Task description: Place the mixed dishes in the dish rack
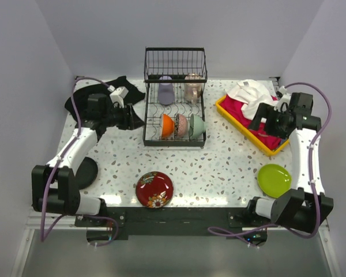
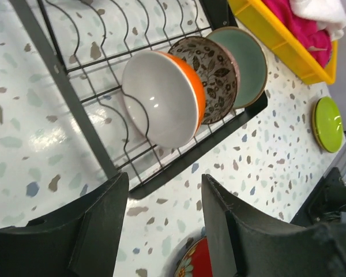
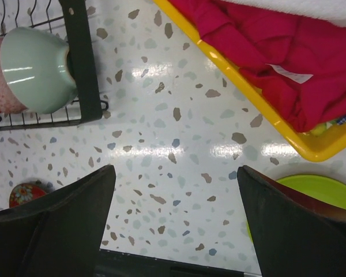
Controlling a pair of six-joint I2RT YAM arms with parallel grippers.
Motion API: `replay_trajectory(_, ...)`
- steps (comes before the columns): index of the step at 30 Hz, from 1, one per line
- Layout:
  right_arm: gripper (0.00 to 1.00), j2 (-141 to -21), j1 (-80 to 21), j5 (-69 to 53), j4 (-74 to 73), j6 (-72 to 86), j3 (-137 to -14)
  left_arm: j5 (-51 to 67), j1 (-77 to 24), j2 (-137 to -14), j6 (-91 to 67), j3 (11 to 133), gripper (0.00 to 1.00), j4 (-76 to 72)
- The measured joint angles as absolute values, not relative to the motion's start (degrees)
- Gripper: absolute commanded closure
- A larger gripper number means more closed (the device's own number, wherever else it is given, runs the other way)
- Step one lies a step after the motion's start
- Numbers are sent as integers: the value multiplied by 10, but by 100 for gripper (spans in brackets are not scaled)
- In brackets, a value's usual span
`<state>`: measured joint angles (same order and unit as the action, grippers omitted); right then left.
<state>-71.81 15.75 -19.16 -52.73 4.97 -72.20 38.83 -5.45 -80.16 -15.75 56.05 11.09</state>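
Bowls stand on edge in a row at the near end of your dish rack (image 1: 173,143), in the slotted lower grid: the orange bowl with the white inside (image 2: 161,98) on the left, the black-white patterned bowl (image 2: 216,78) touching it, and the pale green bowl (image 2: 245,60) on the right. A lavender mug (image 1: 166,91) and a pinkish mug (image 1: 192,88) sit at the far end of the rack.

Your left gripper (image 2: 165,179) hovers just beside the rack's near left corner. Its jaws are parted about halfway and hold nothing. The orange bowl lies just beyond the fingertips, apart from them.

Your right gripper (image 3: 174,173) hangs over the left edge of the yellow tray (image 3: 259,109) of cloths. Its jaws are spread wide and have nothing in them. The pale green bowl is off to its left, well outside the fingers.

Outside the rack, the red floral plate (image 1: 154,189) rests on the table near the front edge, between the arm bases. The lime green plate (image 1: 274,180) lies flat near your right arm's base, and the black plate (image 1: 87,172) lies beside your left arm, partly hidden by it.
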Motion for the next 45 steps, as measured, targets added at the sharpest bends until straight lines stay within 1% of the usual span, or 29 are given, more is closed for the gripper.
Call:
replay_trajectory(2, 11, -710, 140, -202, -527, 44, -713, 383, -44, -783, -136, 561, 43, 147)
replay_trajectory(5, 14, -689, 83, -216, -524, 33, -700, 385, -32, -764, -89, 561, 46, 211)
replay_trajectory(6, 15, -679, 62, -225, -523, 31, -696, 391, -31, -763, -70, 562, 49, 236)
replay_trajectory(9, 18, -651, 11, -247, -516, 25, -674, 406, -31, -773, -7, 572, 51, 314)
replay_trajectory(13, 18, -631, -69, -267, -513, 23, -628, 416, -34, -794, 55, 574, 51, 382)
replay_trajectory(16, 19, -635, -117, -281, -510, 31, -602, 416, -59, -798, 88, 573, 51, 412)
replay_trajectory(20, 19, -655, -176, -293, -497, 45, -594, 408, -115, -799, 117, 560, 52, 416)
replay_trajectory(24, 19, -685, -234, -294, -469, 58, -595, 401, -128, -821, 150, 541, 53, 415)
replay_trajectory(28, 20, -721, -268, -294, -437, 79, -596, 391, -128, -856, 193, 515, 53, 415)
replay_trajectory(36, 22, -814, -316, -293, -365, 116, -600, 398, -135, -940, 252, 512, 53, 437)
replay_trajectory(40, 22, -836, -333, -292, -341, 129, -600, 409, -142, -964, 269, 514, 55, 451)
replay_trajectory(45, 22, -854, -342, -291, -324, 139, -601, 420, -159, -980, 282, 521, 61, 464)
